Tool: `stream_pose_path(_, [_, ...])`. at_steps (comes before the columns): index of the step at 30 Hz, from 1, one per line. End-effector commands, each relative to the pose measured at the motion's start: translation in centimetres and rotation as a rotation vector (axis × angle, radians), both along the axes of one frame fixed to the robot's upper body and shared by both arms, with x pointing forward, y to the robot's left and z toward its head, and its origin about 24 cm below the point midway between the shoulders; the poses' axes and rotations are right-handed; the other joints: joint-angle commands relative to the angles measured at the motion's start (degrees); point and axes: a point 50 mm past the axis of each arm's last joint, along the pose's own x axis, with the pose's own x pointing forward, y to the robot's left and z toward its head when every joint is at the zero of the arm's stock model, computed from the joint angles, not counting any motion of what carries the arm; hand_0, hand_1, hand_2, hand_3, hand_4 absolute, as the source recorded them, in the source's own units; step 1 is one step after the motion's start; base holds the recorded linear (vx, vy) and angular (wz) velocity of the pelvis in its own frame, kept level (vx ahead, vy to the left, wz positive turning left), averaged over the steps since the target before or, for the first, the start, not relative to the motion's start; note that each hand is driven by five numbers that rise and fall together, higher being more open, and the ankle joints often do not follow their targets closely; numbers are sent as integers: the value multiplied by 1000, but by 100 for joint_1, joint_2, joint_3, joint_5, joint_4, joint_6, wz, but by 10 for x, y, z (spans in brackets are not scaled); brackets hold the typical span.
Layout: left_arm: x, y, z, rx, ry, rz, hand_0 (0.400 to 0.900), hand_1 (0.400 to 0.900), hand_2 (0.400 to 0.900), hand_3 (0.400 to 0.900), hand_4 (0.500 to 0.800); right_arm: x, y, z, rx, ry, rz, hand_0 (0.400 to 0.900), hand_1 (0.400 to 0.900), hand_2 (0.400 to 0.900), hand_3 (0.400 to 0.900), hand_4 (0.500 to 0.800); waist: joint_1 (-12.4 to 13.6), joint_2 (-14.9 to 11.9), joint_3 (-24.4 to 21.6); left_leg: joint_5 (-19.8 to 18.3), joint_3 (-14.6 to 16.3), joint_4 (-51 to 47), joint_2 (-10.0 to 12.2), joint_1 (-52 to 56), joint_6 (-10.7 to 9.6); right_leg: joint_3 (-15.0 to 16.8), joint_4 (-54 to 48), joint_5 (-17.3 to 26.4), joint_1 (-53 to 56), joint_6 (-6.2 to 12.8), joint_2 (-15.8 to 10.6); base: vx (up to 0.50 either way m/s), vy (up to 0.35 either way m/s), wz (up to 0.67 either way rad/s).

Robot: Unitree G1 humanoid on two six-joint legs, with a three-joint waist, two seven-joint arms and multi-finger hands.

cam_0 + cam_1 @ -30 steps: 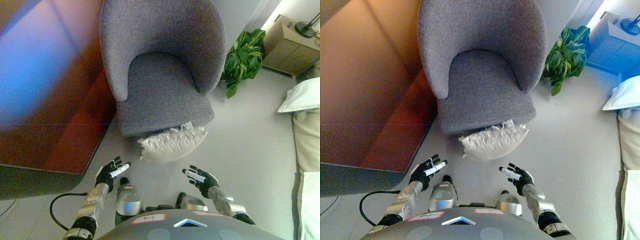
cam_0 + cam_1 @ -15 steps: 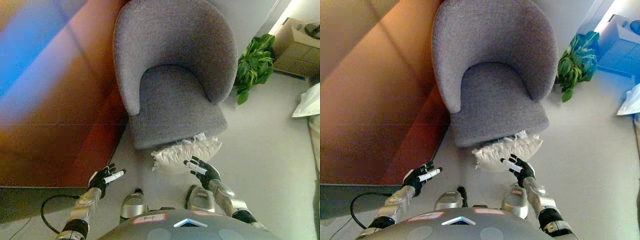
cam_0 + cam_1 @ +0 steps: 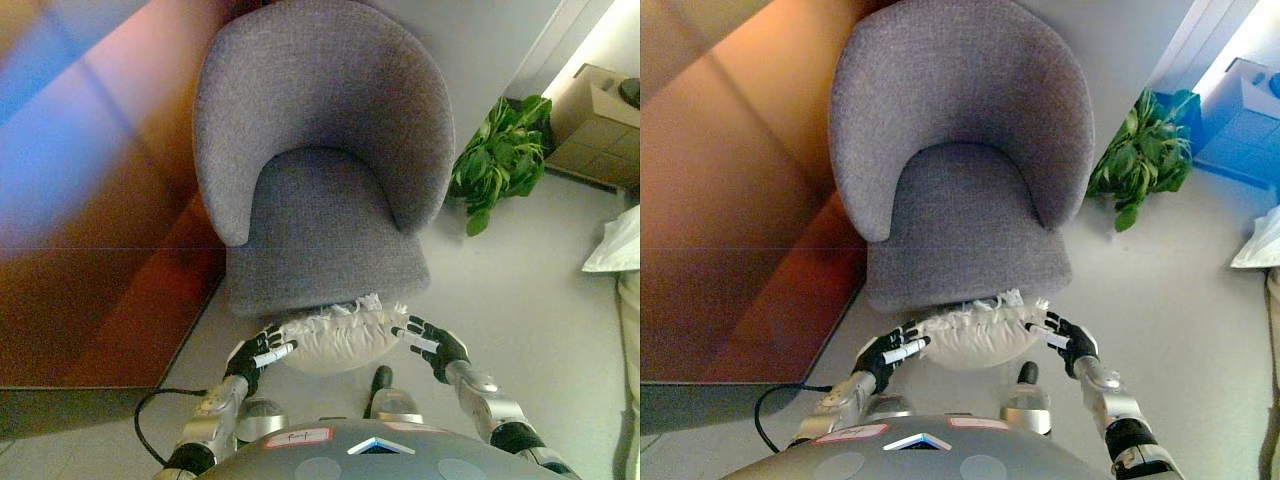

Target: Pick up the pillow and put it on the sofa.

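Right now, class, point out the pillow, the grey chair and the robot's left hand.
pillow (image 3: pixel 335 338), left eye view, middle of its cream cover.
grey chair (image 3: pixel 322 225), left eye view, seat cushion.
left hand (image 3: pixel 256 356), left eye view, back of the hand.

pillow (image 3: pixel 335 339) on floor against armchair (image 3: pixel 320 170) front, left hand (image 3: pixel 255 357) and right hand (image 3: pixel 436 345) flanking it, plant (image 3: pixel 497 160) right of armchair

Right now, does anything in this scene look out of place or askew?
Yes: the cream pillow lies on the floor against the front of the grey armchair, not on a seat. The left robot hand and right robot hand flank its ends.
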Motion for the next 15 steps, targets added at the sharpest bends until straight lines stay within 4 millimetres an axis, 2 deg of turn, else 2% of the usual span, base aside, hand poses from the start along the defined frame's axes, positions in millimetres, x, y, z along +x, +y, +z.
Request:
stream_pose_path(1, [25, 33, 21, 128, -127, -77, 900, 900, 900, 900, 800, 32, 1, 17, -152, -134, 80, 900, 900, 900, 900, 800, 64, -111, 4, 275, 89, 142, -162, -251, 167, 1, 0, -14, 232, 327, -437, 82, 69, 15])
stream_pose_path(5, [18, 47, 22, 143, -100, -60, 900, 900, 900, 900, 800, 38, -16, 25, -418, -122, 278, 900, 900, 900, 900, 800, 103, -129, 16, 51, 82, 133, -273, -164, 254, -16, 71, 94, 201, 382, -633, 97, 16, 10])
stream_pose_path(9, [13, 60, 24, 150, -79, -93, 900, 900, 900, 900, 800, 57, -23, 45, -695, -147, 612, 900, 900, 900, 900, 800, 191, -156, 85, -129, 0, 418, -243, -246, 282, -78, 210, 164, 139, 410, -809, 98, -40, 8])
stream_pose_path(12, [19, 66, 30, 143, -85, -122, 900, 900, 900, 900, 800, 72, -27, 59, -891, -168, 793, 900, 900, 900, 900, 800, 265, -149, 199, -195, -68, 612, -158, -403, 272, -87, 404, 183, -44, 439, -944, 51, -60, 14])
stream_pose_path(15, [32, 64, 37, 115, -110, -138, 900, 900, 900, 900, 800, 91, -23, 72, -1010, -236, 860, 900, 900, 900, 900, 800, 348, -108, 394, -226, -192, 800, -73, -712, 258, -51, 681, 139, -364, 446, -1047, -29, -64, 17])
